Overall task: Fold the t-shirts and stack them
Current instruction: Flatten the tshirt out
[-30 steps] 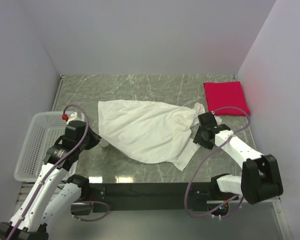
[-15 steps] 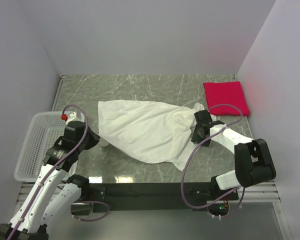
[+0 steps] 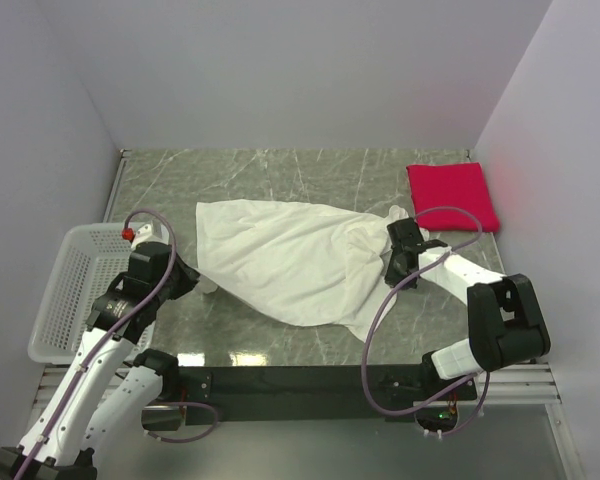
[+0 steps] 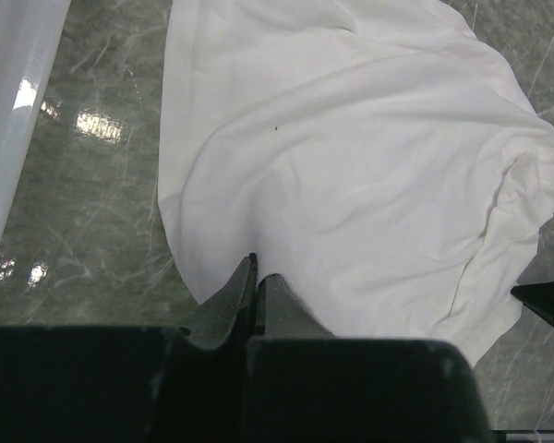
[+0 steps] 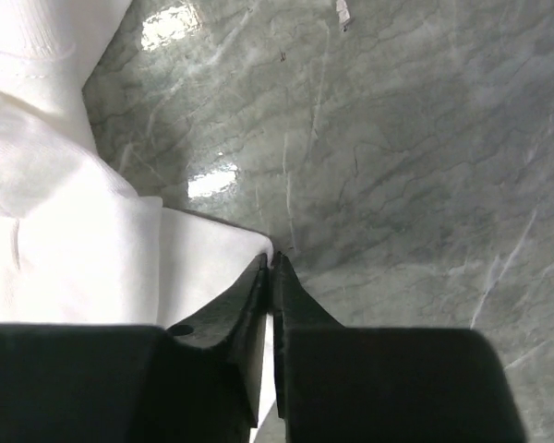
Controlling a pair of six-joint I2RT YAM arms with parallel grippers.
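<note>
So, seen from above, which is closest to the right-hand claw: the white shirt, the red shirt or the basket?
From the right gripper:
1. white t-shirt, at its fingertips, just to the left.
2. red t-shirt, folded in the far right corner.
3. basket, across the table at the left edge.

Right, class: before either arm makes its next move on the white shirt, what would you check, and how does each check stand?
1. Grip of the left end effector on the white t-shirt: ok, shut on its edge.
2. Jaws of the right end effector together at the shirt's right-hand corner: ok.
3. Cloth actually pinched on the right: cannot tell.
4. White t-shirt lying flat: not ok, bunched on the right.
5. The red t-shirt folded square at the back right of the table: ok.
</note>
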